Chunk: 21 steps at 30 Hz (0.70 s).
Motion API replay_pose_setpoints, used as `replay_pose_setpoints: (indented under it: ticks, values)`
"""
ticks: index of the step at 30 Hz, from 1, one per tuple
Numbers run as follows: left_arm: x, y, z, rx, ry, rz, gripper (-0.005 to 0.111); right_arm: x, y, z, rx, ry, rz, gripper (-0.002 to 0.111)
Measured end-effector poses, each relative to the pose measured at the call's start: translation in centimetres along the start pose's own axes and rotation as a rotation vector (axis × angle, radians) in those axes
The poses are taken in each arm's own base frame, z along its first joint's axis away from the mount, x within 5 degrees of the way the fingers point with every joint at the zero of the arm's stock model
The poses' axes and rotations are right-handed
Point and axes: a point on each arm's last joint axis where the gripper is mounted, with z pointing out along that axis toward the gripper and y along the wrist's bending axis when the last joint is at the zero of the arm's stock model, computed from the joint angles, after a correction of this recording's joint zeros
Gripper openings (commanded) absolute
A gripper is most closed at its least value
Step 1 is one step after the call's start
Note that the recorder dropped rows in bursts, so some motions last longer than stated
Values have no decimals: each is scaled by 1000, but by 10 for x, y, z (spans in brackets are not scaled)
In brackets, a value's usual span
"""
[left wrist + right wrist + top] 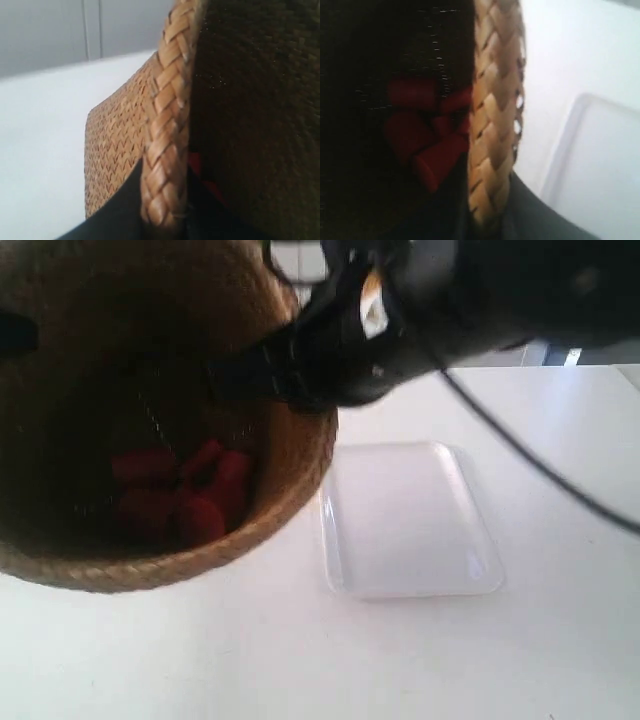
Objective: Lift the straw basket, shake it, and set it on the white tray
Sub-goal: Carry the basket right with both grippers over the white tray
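Tabletop (300, 660): straw basket (290, 475) (white tray (410, 530) nearby)

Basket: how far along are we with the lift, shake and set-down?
Grasp done: the left pincer and right pincer each clamp the braided rim of the basket. In hand: it looks raised, close to the exterior camera, with red pieces inside. Shaking cannot be judged from one moment. Left: setting it on the tray, which lies bare beside it.

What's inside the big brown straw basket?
Several small red pieces lie at the bottom of the brown woven straw basket. The dim, blurry inside hides their exact number and shape, and anything that might sit under them is covered.
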Motion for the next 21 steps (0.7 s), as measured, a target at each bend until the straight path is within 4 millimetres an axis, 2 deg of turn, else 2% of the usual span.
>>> replay_pose_setpoints:
  ticks: [2,3,4,5,8,9,10,13,17,21]
  values:
    - [-19,-12,-31,7,-141,83,0,-17,11,-48,-81,-170,-48,0]
    - [-23,-13,-40,-11,-201,93,0,-19,13,-60,-96,-232,-76,0]
    - [-22,-11,-39,-32,-228,65,0,-17,11,-60,-81,-268,-92,0]
    - [-16,-5,-29,-51,-210,19,0,-15,3,-51,-35,-271,-77,0]
    - [17,11,19,-47,5,-80,0,10,-14,2,91,-72,-26,0]
    - [25,13,29,-41,57,-88,0,20,-16,21,113,0,-24,0]
    - [31,15,36,-35,93,-92,0,28,-16,31,119,44,-19,0]
    - [33,13,37,-20,111,-96,0,32,-14,35,104,72,22,0]
    - [25,11,33,-8,68,-106,0,23,-14,25,92,28,19,0]
    - [24,10,32,2,63,-91,0,23,-16,23,102,33,19,0]
